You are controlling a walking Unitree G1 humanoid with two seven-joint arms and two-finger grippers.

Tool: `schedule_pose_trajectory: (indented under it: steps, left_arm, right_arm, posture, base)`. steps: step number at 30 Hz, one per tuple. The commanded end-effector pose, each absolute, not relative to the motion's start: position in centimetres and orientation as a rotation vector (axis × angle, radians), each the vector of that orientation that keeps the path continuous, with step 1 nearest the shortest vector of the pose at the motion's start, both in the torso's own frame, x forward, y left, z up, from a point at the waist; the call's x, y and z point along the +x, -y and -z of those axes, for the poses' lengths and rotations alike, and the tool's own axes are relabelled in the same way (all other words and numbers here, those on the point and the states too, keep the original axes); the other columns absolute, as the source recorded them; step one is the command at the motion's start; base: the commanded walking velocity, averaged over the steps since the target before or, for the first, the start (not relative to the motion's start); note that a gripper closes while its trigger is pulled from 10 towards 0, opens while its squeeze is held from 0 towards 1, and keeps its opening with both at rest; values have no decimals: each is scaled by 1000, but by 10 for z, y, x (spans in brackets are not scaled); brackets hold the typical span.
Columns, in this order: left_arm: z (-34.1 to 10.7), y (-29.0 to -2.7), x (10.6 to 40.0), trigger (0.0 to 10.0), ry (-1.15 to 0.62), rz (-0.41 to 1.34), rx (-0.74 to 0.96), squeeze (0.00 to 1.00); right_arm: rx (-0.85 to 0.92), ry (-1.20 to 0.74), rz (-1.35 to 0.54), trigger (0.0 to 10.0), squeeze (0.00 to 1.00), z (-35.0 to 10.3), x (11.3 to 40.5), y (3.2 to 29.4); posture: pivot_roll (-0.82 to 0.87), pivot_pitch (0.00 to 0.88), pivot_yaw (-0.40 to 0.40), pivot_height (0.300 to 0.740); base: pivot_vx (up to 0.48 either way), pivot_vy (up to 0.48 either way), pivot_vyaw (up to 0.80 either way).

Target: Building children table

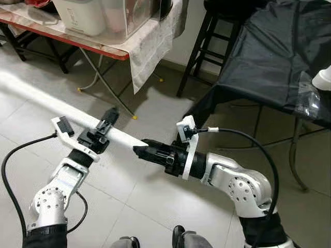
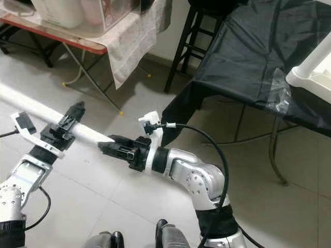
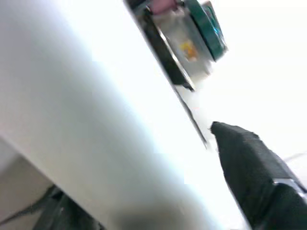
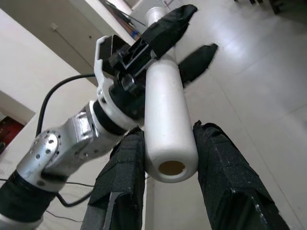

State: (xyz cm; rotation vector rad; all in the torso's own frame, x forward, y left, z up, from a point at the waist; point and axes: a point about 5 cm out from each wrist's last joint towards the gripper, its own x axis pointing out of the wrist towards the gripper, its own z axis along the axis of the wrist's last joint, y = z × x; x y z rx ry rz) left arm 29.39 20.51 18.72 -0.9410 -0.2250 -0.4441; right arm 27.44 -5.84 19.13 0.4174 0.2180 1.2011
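White table leg (image 1: 31, 98) held level above the tiled floor (image 1: 155, 206), running toward 10 o'clock. Right gripper (image 4: 168, 158) clamped on the hollow near end; left gripper (image 1: 106, 124) clamped just beyond. Probably light, stiff, smooth — slippery; best gripped well apart.

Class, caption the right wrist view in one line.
Both grippers, right and left, grasp one white table leg.

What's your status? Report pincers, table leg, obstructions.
Right pincer shut on end of white table leg. Left pincer clamped further along it. Leg held over floor; black-draped table close on the right.
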Motion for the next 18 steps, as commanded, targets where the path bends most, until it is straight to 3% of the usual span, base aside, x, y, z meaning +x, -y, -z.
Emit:
schedule_pose_trajectory:
  steps: [1, 18]
  left_arm:
    - [-185, -208, 294, 0, 225, 419, -945, 0]
    - [-181, -214, 294, 0, 220, 372, -911, 0]
  right_arm:
    - [405, -196, -1256, 10000, 0, -195, 267, 51]
    - [366, -196, -1220, 10000, 0, -192, 271, 50]
  posture:
    - [-4, 281, -28, 734]
    - [-2, 284, -31, 734]
  base:
    - [0, 0, 0]
    - [0, 0, 0]
